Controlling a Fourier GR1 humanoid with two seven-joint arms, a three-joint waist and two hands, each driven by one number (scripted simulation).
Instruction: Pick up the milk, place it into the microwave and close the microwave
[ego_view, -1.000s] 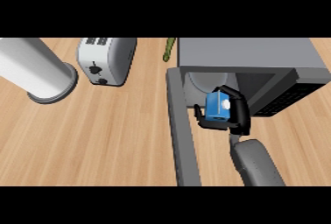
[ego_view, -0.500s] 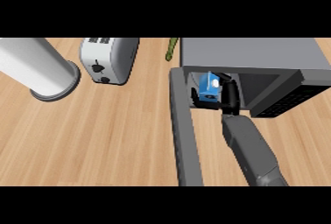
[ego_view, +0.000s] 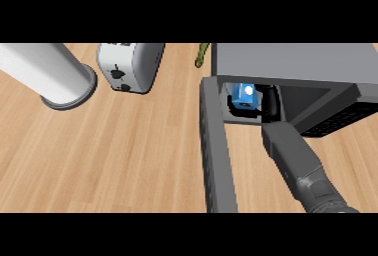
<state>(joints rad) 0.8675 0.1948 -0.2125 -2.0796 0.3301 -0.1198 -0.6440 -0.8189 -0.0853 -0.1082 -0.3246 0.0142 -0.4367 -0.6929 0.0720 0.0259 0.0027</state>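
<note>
1. The right forearm (ego_view: 299, 160) comes in from the lower edge at the right and is cut off there. It slants up and to the left, over the wooden worktop (ego_view: 125, 150), to the mouth of the microwave (ego_view: 295, 60).
2. The microwave's door (ego_view: 219, 165) stands open. It shows as a long grey bar left of the forearm, and its near end runs out of view at the bottom.
3. The right hand (ego_view: 271, 102) is inside the dark cavity, just right of the milk (ego_view: 244, 95). Black against the lighter grey floor, its fingers are curled round the carton, but I cannot tell whether it grasps the carton or has let go.
4. The milk, a small blue carton, sits in the left part of the cavity, near the door's hinge side. Its base is hidden by the hand's black fingers.
5. The left hand shows nowhere.
6. Farther off on the worktop, a toaster (ego_view: 131, 67) and a white cylinder (ego_view: 40, 70) are both cut by the top of the view. A thin green thing (ego_view: 201, 55) beside the microwave is too small to identify.
7. A second ago the milk was at the cavity's front edge with the hand clearly round it. Now it lies deeper in, and the forearm reaches farther forward.
</note>
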